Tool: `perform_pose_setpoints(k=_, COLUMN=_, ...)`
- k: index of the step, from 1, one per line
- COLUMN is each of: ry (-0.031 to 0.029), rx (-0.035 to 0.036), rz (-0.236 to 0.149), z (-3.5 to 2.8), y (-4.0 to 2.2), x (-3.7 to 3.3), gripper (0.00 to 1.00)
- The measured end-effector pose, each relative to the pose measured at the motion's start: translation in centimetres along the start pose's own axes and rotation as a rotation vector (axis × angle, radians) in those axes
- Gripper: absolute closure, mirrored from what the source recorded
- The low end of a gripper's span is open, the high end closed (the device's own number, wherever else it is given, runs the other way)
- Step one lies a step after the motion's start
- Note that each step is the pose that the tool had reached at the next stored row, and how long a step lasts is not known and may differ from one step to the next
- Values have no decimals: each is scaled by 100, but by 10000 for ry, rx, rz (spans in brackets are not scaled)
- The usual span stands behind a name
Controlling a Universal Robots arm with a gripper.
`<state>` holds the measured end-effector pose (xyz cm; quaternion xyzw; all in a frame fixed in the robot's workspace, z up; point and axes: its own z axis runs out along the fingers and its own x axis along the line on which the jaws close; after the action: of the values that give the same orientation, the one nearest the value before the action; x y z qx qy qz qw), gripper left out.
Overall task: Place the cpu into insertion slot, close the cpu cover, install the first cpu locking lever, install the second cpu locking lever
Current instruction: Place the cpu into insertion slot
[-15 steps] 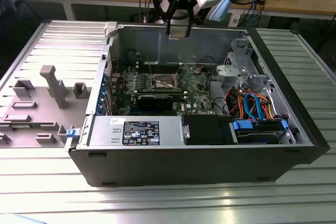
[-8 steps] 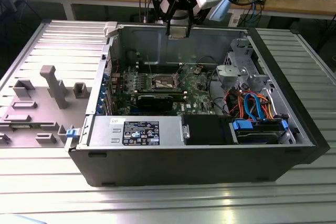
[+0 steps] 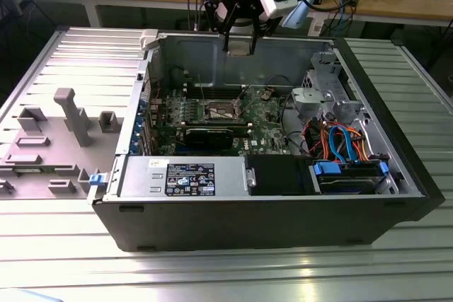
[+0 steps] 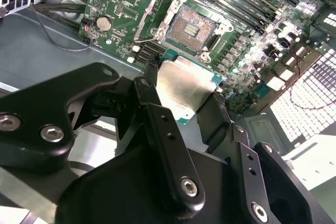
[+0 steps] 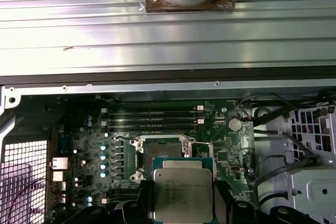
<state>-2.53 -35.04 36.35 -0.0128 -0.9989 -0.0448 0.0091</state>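
Observation:
My gripper [image 3: 239, 42] hangs above the open computer case, in front of its rear wall. It is shut on the cpu [image 5: 182, 190], a flat square chip with a silver-grey top, held by two opposite edges between the black fingers [image 4: 152, 95]. In the second wrist view the cpu [image 4: 186, 90] hovers short of the insertion slot [image 4: 191, 27], well above the green board. The insertion slot [image 5: 165, 150] lies uncovered, its brownish contact field showing inside a silver rim [image 3: 221, 109]. The cpu cover [image 4: 153, 17] is a thin silver frame swung up off the slot on one side.
Memory slots [image 5: 152, 119] run along the far side of the socket. A long black card [image 3: 216, 134], the power supply [image 3: 187, 177] and a drive cage with coloured cables [image 3: 340, 139] fill the case. A grey plastic fixture [image 3: 71, 122] stands on the exterior view's left.

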Motion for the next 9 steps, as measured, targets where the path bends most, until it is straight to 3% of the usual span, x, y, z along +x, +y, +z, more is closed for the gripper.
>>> perform_pose_setpoints(k=9, ry=0, rx=1, rz=0, z=24, y=-3, x=0, gripper=45)
